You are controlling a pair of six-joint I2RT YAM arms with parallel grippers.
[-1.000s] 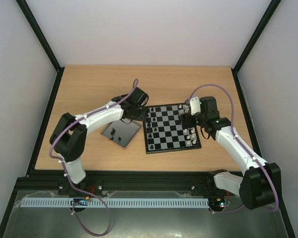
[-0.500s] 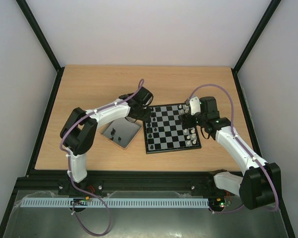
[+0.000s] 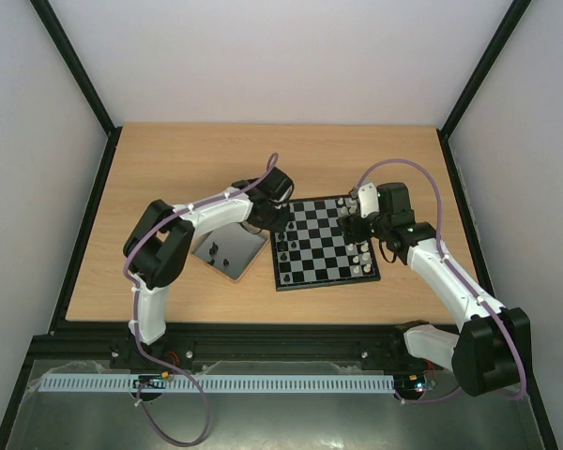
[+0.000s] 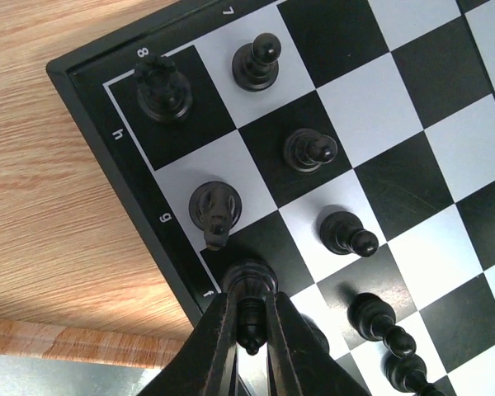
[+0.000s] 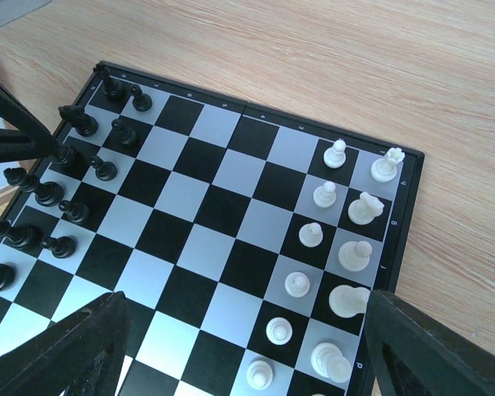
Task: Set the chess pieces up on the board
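Two arms work over one board [image 3: 321, 253], which lies right of centre on the wooden table [image 3: 169, 169].

Left gripper [image 4: 249, 297]: fingers pinched tight on one small black piece [image 4: 249, 320], held upright over the board's left edge, above the back-row square just on the near side of the knight [image 4: 214, 206]. Whether its base touches the square cannot be told.

Right gripper [image 3: 355, 223]: jaws spread wide, holding nothing, hovering above the right side of the board.

Black chessmen [image 4: 309, 150]: a rook [image 4: 161, 87] in the far left corner, the knight next to it, and pawns in the column beside them. More stand nearer.

White chessmen [image 5: 338, 239]: two columns along the right edge, upright.

Tray [image 3: 249, 246]: grey, just left of the board. A couple of dark pieces seem to lie in it, too small to name.

Hazards, as judged:
- The knight stands close to the left fingers. A descent drifting toward the far side could nudge or topple it.
- The target square adjoins the border. A drift to the left could set the piece on the edge line.
- So light a piece may cling to one finger on release and tip onto a pawn.
- The right jaws hang over the white columns. Any sag could sweep several down.
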